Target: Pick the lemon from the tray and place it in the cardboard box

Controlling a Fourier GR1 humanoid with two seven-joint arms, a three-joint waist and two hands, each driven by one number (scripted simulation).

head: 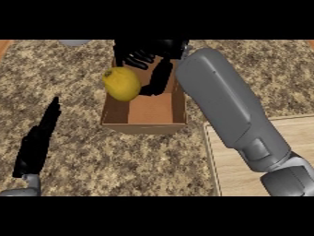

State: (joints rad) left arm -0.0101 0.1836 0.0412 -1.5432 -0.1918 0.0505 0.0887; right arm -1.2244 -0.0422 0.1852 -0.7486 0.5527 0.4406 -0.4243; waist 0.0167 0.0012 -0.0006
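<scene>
1. Nearest you, the grey right forearm (237, 115) runs up from the lower right across the wooden tray (309, 152), which it partly hides.
2. Your right hand (152, 64) hangs over the cardboard box (146, 123), fingers holding the lemon (122, 84) in the air.
3. Look for the lemon over the box's left wall, not yet down inside.
4. Judge it light, stiff and smooth-skinned, apt to roll; keep hold of it across its middle.
5. Watch that left wall: it could catch the fruit.
6. Your left hand (38, 138) rests at lower left, fingers straight, released, well apart from the box on the speckled counter (71, 166).
</scene>
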